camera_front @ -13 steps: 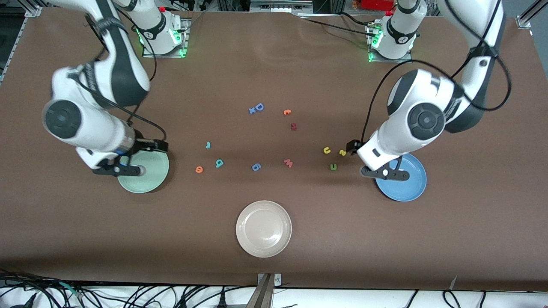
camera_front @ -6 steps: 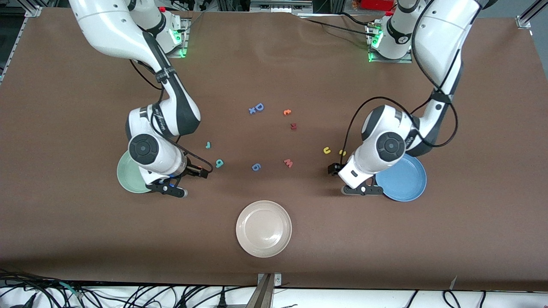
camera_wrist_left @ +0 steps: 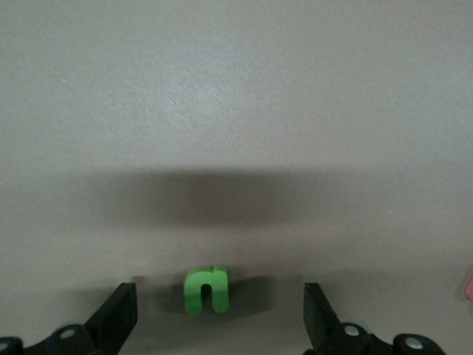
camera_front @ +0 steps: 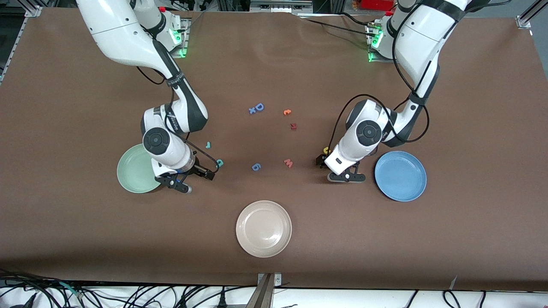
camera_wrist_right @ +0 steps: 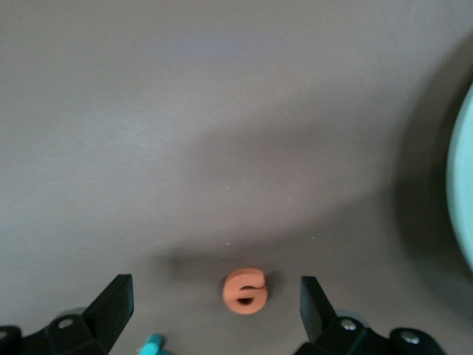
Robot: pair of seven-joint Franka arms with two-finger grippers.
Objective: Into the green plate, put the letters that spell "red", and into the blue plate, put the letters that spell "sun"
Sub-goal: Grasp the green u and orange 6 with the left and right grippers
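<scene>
Green plate (camera_front: 135, 169), at the right arm's end of the table: nothing in the part that shows.

Right gripper (camera_front: 177, 183) sits low over the table just beside that plate, fingers (camera_wrist_right: 111, 302) spread wide, holding nothing. The right wrist view shows the orange e (camera_wrist_right: 245, 290) flat on the table between the fingertips, untouched. Teal d (camera_front: 219, 163) is just beside the gripper, teal r (camera_front: 208, 145) a bit farther from the front camera.

Off-white plate (camera_front: 263, 229), nearest the camera, mid-table: empty, not part of the job.

Left gripper (camera_front: 346, 176) is low over the table near the blue plate (camera_front: 400, 176), fingers (camera_wrist_left: 118, 314) also spread, empty. The left wrist view has the green n (camera_wrist_left: 206, 289) lying flat between them. Yellow u (camera_front: 326, 150) is partly hidden by the left arm; the s is not visible.

Blue plate: empty.

Handling guess: the foam letters look featherlight, soft and thin, so a pinch will squash them a little and they may stick to a pad on release. Best grip is probably across the outer edges, fingertips nearly down to the table. Main risk is nudging the letter sideways before closing.
</scene>
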